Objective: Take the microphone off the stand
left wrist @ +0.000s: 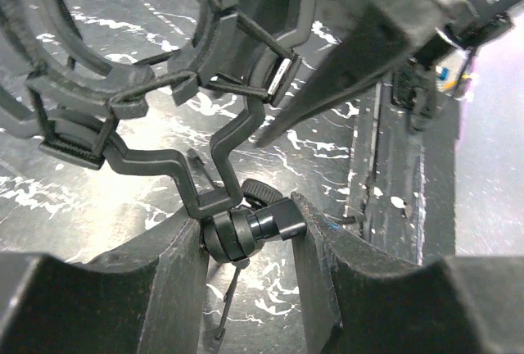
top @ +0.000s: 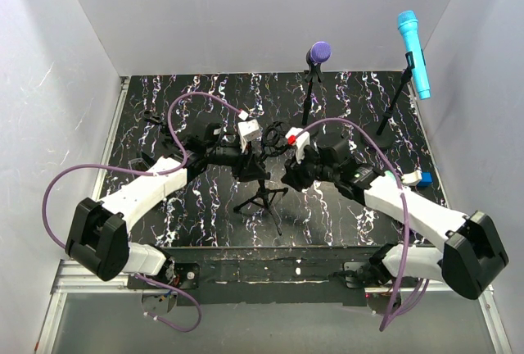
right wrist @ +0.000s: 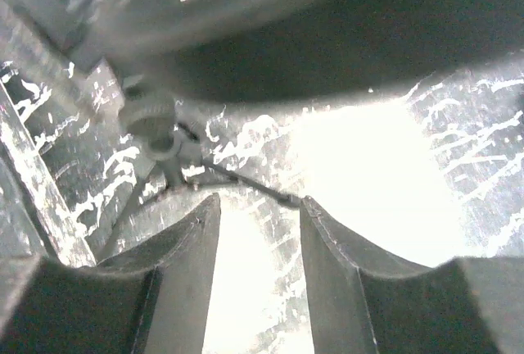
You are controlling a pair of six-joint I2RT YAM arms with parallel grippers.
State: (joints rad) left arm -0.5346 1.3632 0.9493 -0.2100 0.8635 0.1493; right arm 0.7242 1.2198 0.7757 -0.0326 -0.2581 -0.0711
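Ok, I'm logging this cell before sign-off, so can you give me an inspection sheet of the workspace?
Surface: black table, white marbling.
Job's things: tripod stand at centre, shock mount on top; its microphone not made out.
Clutter: purple microphone and cyan microphone, raised at the back.
Grippers: left claw shut on the stand's swivel joint; right claw open, near the mount.
Cables: purple cables looping loose on both sides.
Surroundings: white walls on three sides.
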